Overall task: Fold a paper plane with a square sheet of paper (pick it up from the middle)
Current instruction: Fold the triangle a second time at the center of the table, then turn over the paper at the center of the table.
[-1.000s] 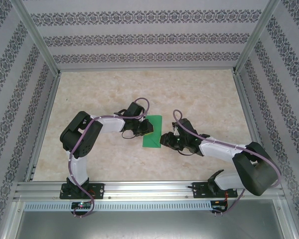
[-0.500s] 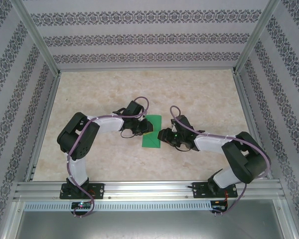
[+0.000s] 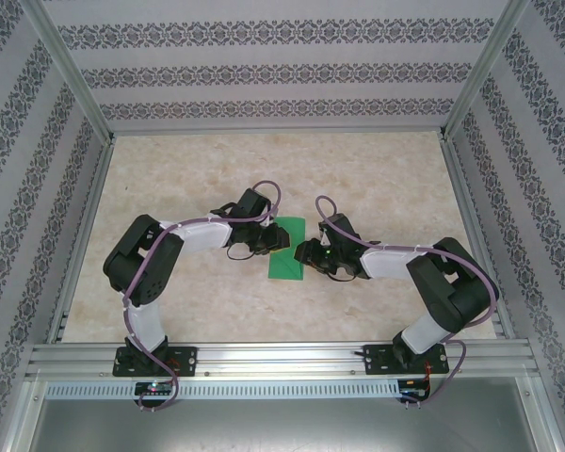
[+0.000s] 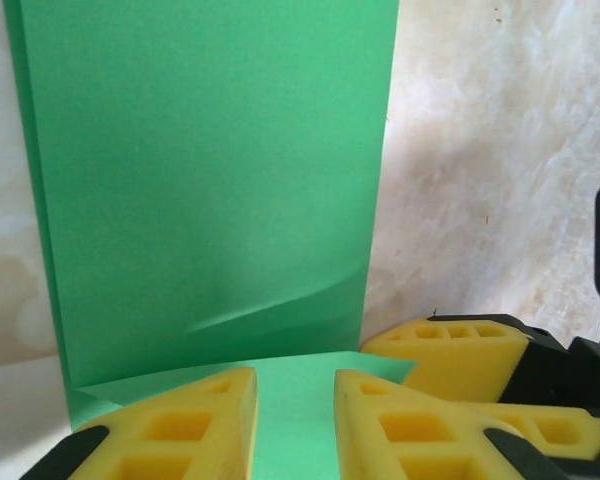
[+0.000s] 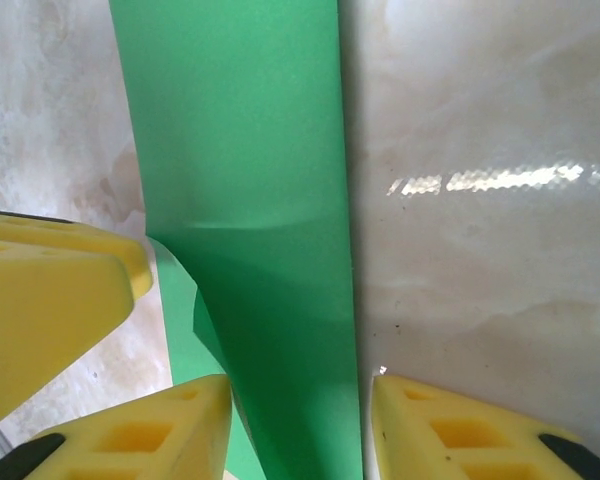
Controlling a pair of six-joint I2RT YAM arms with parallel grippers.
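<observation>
Patterned wallpaper [image 3: 264, 75] behind an aluminium frame [image 3: 70, 71] encloses a beige marbled desk [image 3: 264, 169]. Left of centre, the left gripper [image 3: 275, 240] rests with its fingers [image 4: 170, 430] slightly apart over the paper's edge. The square sheet of paper [image 3: 287, 262], folded narrow, lies mid-desk between both grippers. The right gripper [image 3: 301, 254] is partly open astride its right edge.

The green square sheet of paper [image 3: 287, 258] lies flat, apparently folded lengthwise into a narrow strip.
</observation>
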